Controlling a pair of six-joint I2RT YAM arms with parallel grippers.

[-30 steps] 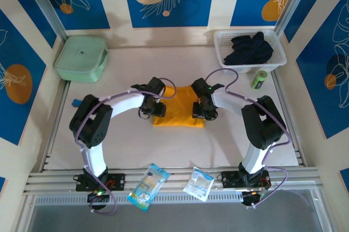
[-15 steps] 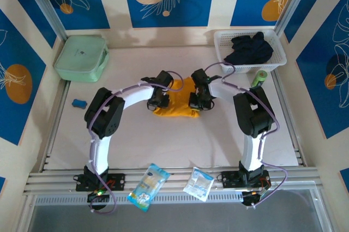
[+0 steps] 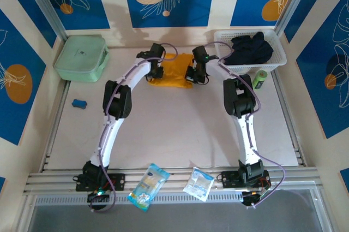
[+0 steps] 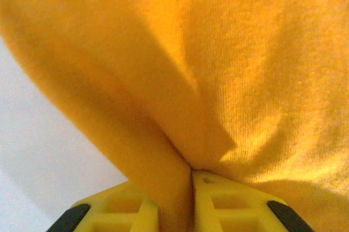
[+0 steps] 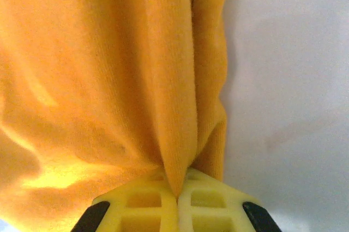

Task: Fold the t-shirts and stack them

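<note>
Top external: left and right jaws each pinch the orange t-shirt point(image 3: 173, 68).

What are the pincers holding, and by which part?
Both grip the orange-yellow t-shirt: left pincer shut on a fold near its left edge, right pincer on a fold near its right edge.

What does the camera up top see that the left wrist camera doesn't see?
The top view takes in the mint-green case, the white basket with dark clothes inside, the green cylinder beside it, and the right gripper. The left wrist view gives the close-up: the left gripper, its yellow fingers pinched shut on a fold of the orange-yellow t-shirt, weave visible. Both share that t-shirt, the left gripper and the pale table.
</note>
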